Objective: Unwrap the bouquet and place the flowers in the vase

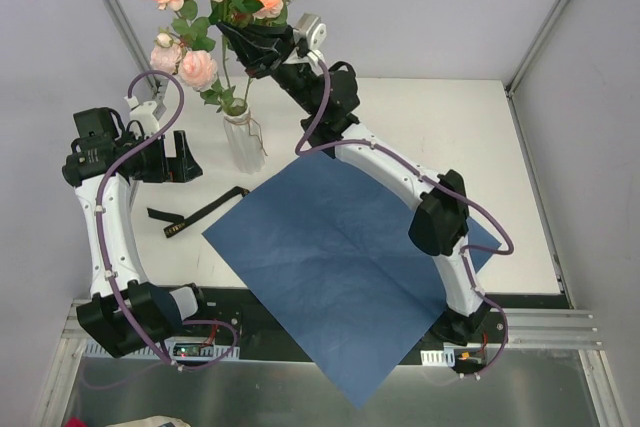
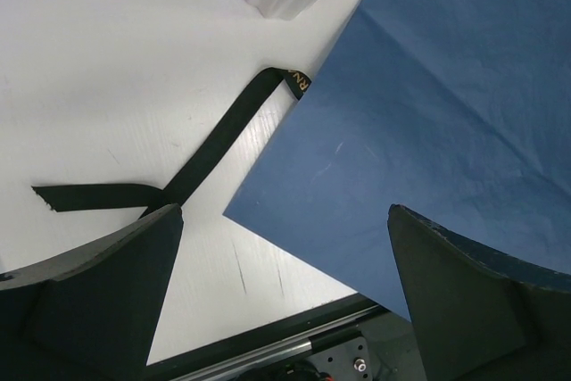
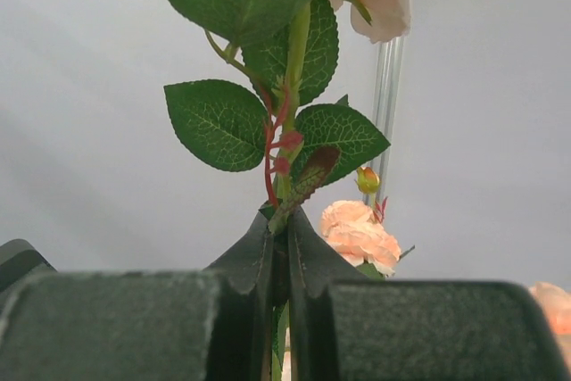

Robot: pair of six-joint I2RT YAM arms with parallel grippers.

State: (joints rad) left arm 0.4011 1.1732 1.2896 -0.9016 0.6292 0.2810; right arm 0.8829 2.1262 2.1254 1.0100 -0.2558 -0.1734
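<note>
The flowers [image 1: 197, 68] fill the upper left of the top view. Several peach-pink roses stand with their stems down in the narrow whitish vase [image 1: 243, 144].

At far left, the left arm's jaws are spread wide and hold nothing. They hang well above the white surface [image 1: 480, 147], just beside the vase. Below them a black ribbon [image 1: 207, 211] lies loose. Its far end touches the edge of the blue paper [image 1: 350, 267], which is spread flat across the middle of the frame.

Right of the vase and above it, the right arm's jaws are clenched on one green stem [image 3: 297, 51]. The grip sits just under a cluster of leaves [image 3: 219, 122], and the blooms rise above the jaws. The stem runs down toward the vase mouth, but I cannot tell whether its tip is inside.

The flowers look light, on thin springy stems, with soft petals and leaves that would crush or snag. They are best held on bare stem below the leaves, as here. The vase seems light and top-heavy with blooms, so a sideways tug could tip it.
</note>
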